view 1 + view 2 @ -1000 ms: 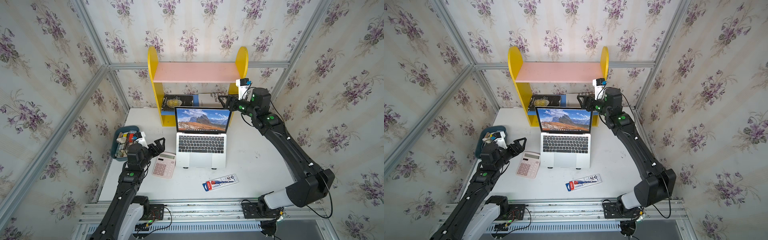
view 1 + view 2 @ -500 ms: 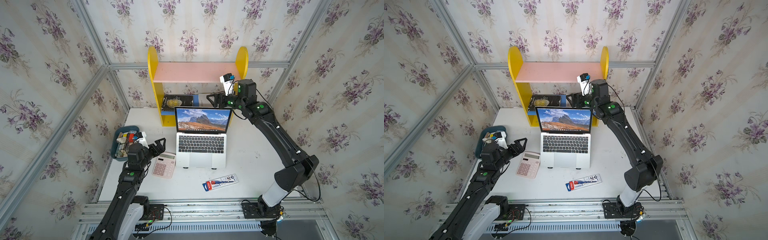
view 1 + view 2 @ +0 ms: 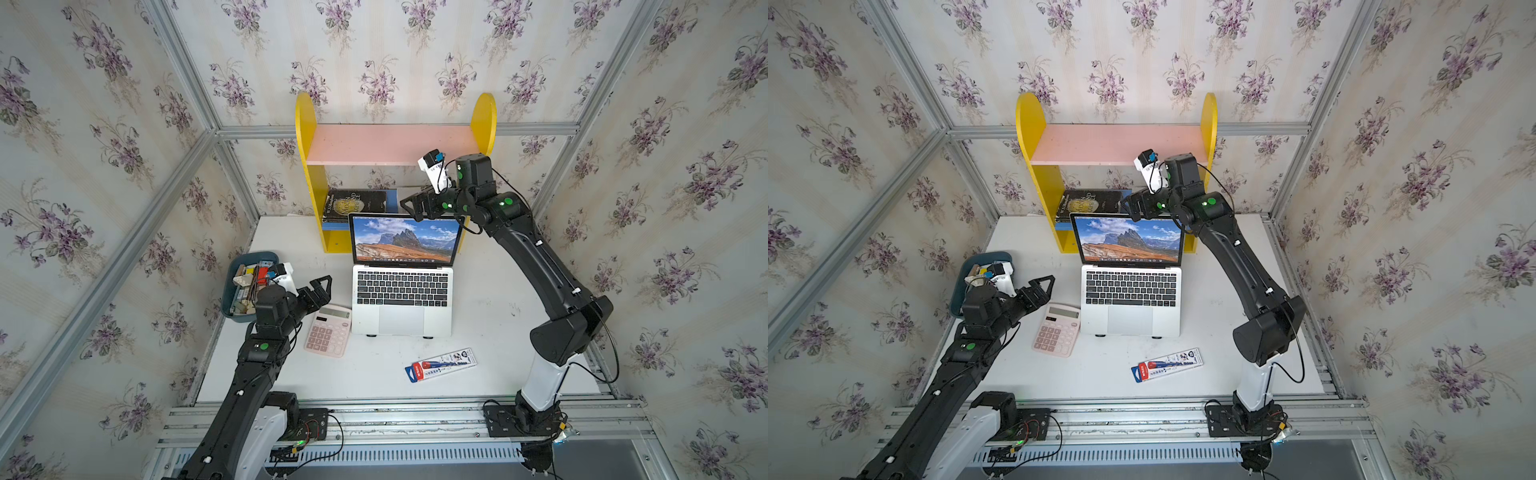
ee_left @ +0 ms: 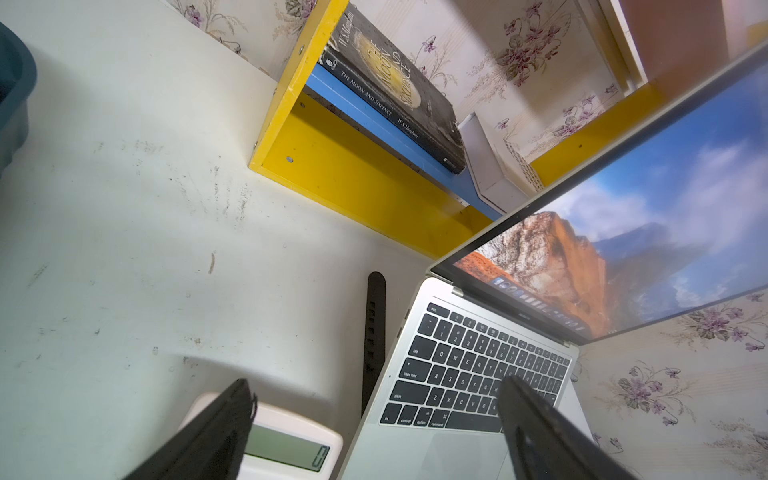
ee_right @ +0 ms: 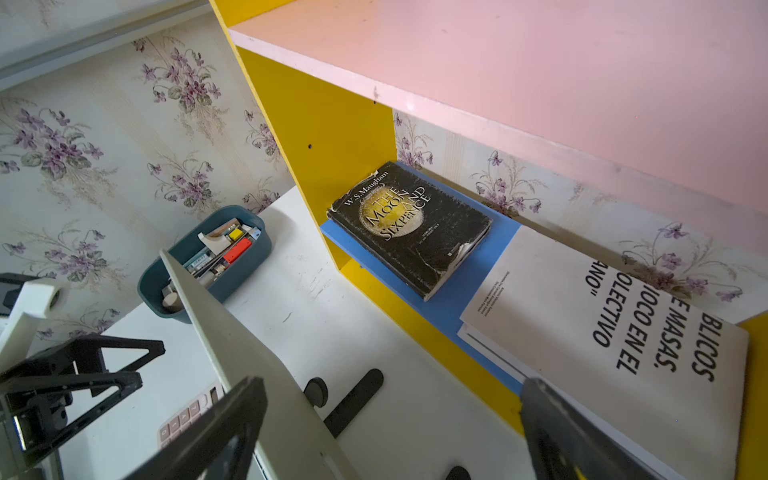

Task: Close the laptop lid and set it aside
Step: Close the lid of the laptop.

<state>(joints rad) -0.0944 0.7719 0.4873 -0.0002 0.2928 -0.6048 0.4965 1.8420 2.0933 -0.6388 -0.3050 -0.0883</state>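
The laptop [image 3: 401, 305] [image 3: 1129, 299] stands open on a black stand in the middle of the white table. Its lid [image 3: 405, 239] [image 3: 1127, 239] is upright, with the mountain screen lit. My right gripper [image 3: 411, 205] [image 3: 1130, 206] hovers open at the lid's top edge, towards its right half. In the right wrist view the lid's silver back [image 5: 249, 357] runs close beside one finger of the right gripper [image 5: 390, 382]. My left gripper [image 3: 322, 286] [image 3: 1044, 286] [image 4: 376, 384] is open and empty over the calculator, left of the keyboard [image 4: 478, 365].
A yellow and pink shelf [image 3: 395, 143] stands right behind the lid, holding a black book [image 5: 409, 224] and a white booklet [image 5: 615, 328]. A pink calculator [image 3: 328, 330], a blue bin [image 3: 247, 291] of small items and a pen packet [image 3: 440, 365] lie around the laptop.
My right arm has swung left from the lid's right corner to above its top edge, and its jaws have opened wider. The left arm and the laptop have not moved.
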